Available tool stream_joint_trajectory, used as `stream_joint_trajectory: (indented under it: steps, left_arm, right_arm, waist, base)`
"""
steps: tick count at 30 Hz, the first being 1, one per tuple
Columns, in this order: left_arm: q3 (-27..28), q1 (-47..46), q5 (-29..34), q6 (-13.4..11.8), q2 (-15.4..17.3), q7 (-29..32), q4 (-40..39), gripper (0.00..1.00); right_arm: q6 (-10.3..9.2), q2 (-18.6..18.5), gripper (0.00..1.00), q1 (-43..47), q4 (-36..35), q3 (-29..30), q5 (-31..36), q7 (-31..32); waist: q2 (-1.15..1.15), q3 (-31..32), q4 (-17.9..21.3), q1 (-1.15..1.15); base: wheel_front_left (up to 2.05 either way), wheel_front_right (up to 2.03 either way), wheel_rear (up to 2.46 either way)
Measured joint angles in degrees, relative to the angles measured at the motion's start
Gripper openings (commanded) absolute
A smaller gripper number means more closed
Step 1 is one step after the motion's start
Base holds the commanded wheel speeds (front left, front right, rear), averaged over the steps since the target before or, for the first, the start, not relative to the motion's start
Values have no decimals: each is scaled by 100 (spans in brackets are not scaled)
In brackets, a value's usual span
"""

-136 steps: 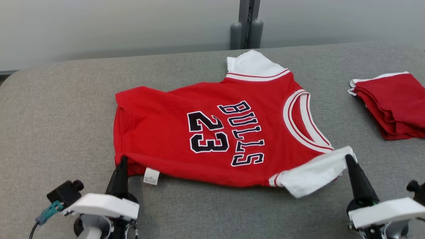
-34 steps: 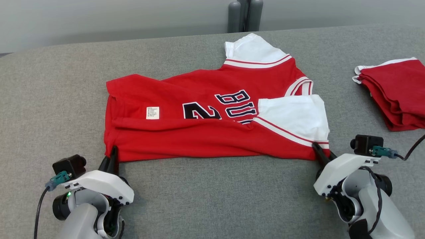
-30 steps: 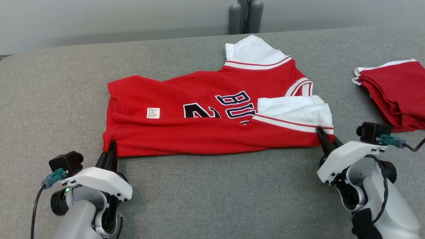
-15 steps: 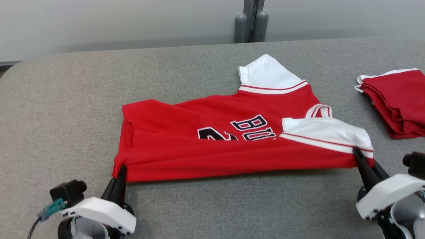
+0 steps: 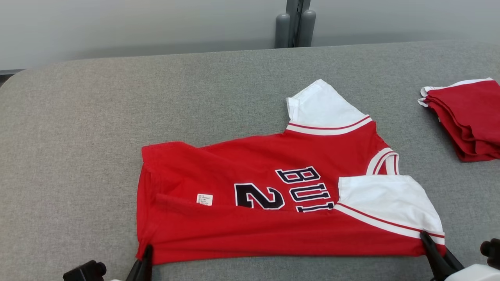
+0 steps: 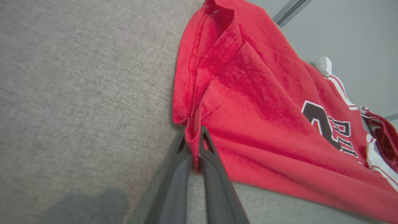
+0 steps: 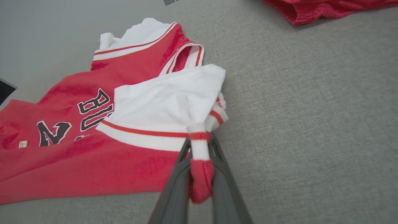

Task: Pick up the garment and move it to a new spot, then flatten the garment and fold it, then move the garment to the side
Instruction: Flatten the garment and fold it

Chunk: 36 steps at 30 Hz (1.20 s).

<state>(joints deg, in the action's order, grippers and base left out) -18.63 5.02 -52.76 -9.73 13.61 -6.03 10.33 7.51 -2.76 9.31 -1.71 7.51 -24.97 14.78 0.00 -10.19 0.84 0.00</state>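
Note:
The garment (image 5: 273, 187), a red jersey with white sleeves and dark lettering, lies on the grey table with its near long edge folded over toward the middle. My left gripper (image 5: 147, 251) is shut on the garment's near left hem corner, and the left wrist view shows the red cloth (image 6: 248, 102) pinched between the fingers (image 6: 214, 168) of that gripper (image 6: 195, 146). At the near right corner, where the white sleeve (image 5: 386, 203) meets the red, my right gripper (image 5: 425, 240) is shut on the fold. In the right wrist view that gripper (image 7: 200, 155) has striped trim bunched between its fingers (image 7: 224, 183), with the garment (image 7: 93, 155) stretching left.
A pile of folded red garments (image 5: 468, 117) lies at the table's right edge, also seen as red cloth (image 7: 326, 9) at the top of the right wrist view. Two grey posts (image 5: 295, 29) stand behind the table (image 5: 97, 117). Bare grey surface stretches left and behind the jersey.
Over the last second both grippers pulled the folded near edge toward me and the head camera shifted. The whole garment slid nearer, and the small white label shows again.

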Motion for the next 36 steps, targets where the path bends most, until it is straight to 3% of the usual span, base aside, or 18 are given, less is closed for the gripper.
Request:
stream_joint_trajectory:
  steps: [7,8,9,10,11,21,26,36]
  left_arm:
    - [-34,308,-18,-218,119,198,-156,0]
    - [-46,321,-18,-248,147,241,-165,16]
    - [-64,331,-13,-252,175,277,-180,45]
    - [-79,352,-11,-253,200,332,-190,93]
    - [-92,383,-27,-252,220,408,-193,100]
    - [274,419,-20,-149,706,213,-113,100]
    - [168,-505,247,-42,865,323,9,100]
    - [-514,-2496,1079,18,1138,1194,961,100]
  right_arm:
    - [0,8,0,247,-52,-5,-113,-25]
    - [0,8,11,256,-45,-11,-122,-30]
    - [0,8,38,270,-34,-18,-122,-42]
    - [0,8,64,276,-16,-19,-122,-52]
    - [0,8,100,290,-2,1,-120,-70]
    - [-2,-3,100,398,-78,335,196,-185]
    - [-2,-4,100,65,-192,276,565,-196]
    - [-2,-116,100,-584,-154,-349,823,-55]
  waist:
    - [0,58,46,0]
    - [0,80,53,0]
    - [0,103,60,0]
    - [0,128,68,0]
    - [0,154,75,0]
    - [0,340,121,0]
    - [0,376,111,0]
    - [0,102,197,0]
  base:
    - [0,0,0]
    - [0,0,0]
    - [0,0,0]
    - [0,0,0]
    - [0,0,0]
    - [0,0,0]
    - [0,0,0]
    - [0,0,0]
